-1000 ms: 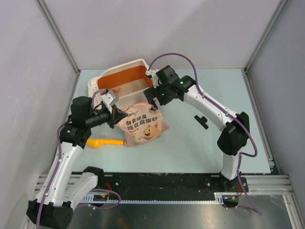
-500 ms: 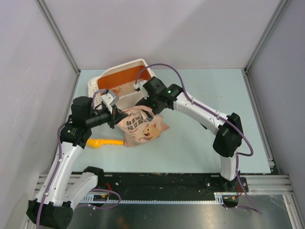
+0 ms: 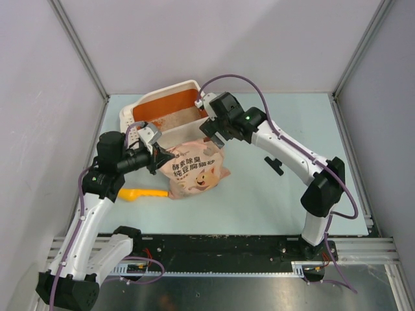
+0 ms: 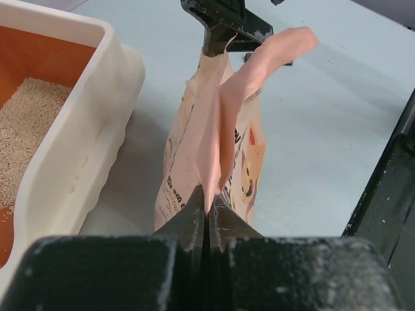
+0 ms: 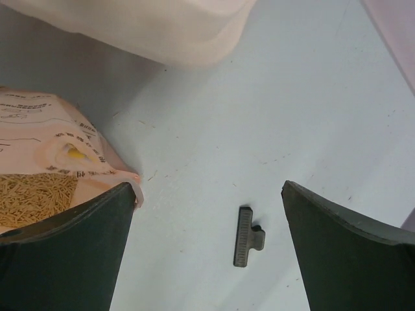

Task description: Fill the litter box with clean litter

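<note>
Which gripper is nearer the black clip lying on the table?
Right. The right gripper hangs open at the bag's top corner, the side toward the black clip; the left gripper is shut on the bag's opposite edge.

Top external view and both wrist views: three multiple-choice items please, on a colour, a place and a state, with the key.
1. The inside of the litter box is: A orange, B blue, C green.
2. The black clip lies: A in the litter box, B on the table right of the bag, C on top of the bag.
3. The left gripper is: A open and empty, B shut on the bag's top edge, C shut on the clip.
Key: 1 A, orange shows beside the litter; 2 B, bare table surrounds it; 3 B, its fingers pinch the bag's top.
</note>
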{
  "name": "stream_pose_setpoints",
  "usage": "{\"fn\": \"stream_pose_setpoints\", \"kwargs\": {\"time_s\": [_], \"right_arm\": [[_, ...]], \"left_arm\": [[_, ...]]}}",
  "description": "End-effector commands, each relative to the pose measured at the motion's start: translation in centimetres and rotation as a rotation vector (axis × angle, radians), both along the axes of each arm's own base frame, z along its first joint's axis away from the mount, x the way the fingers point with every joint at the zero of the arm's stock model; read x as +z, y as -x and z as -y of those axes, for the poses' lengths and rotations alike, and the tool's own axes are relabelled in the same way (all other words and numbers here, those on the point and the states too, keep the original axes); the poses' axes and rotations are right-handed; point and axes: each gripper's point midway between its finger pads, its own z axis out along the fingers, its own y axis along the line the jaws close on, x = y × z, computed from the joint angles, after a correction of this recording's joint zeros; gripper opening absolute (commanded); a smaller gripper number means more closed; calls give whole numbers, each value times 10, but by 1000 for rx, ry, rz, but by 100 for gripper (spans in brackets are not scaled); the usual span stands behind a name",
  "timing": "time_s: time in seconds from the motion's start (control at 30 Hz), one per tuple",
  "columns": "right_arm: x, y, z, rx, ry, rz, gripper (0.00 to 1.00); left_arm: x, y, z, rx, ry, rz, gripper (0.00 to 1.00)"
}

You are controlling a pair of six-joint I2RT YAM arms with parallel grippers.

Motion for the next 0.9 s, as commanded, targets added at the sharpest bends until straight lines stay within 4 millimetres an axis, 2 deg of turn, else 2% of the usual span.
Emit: {"fn": "stream_pose_setpoints", "kwargs": {"time_s": [0.0, 0.13, 0.27, 0.47, 0.57, 0.7, 0.8, 0.87], "right_arm": [[50, -4, 7, -14, -50, 94, 100], [67, 10, -20, 40, -172, 56, 99], [70, 28, -39, 101, -211, 15, 99], [33, 51, -46, 116, -219, -132, 99], [20, 54, -49, 100, -242, -192, 99], [12, 46, -53, 84, -253, -211, 99], [-5, 45, -53, 72, -226, -244, 98], [-7, 50, -58, 98, -261, -292, 98]], "left_arm": [[36, 0, 9, -40, 70, 106, 0], [37, -2, 9, -42, 70, 107, 0], [36, -1, 9, -38, 71, 102, 0], [37, -1, 8, -34, 70, 106, 0], [36, 0, 9, -37, 71, 105, 0], [36, 1, 8, -36, 71, 111, 0], [34, 2, 8, -34, 70, 108, 0], [35, 3, 8, -34, 70, 111, 0]]}}
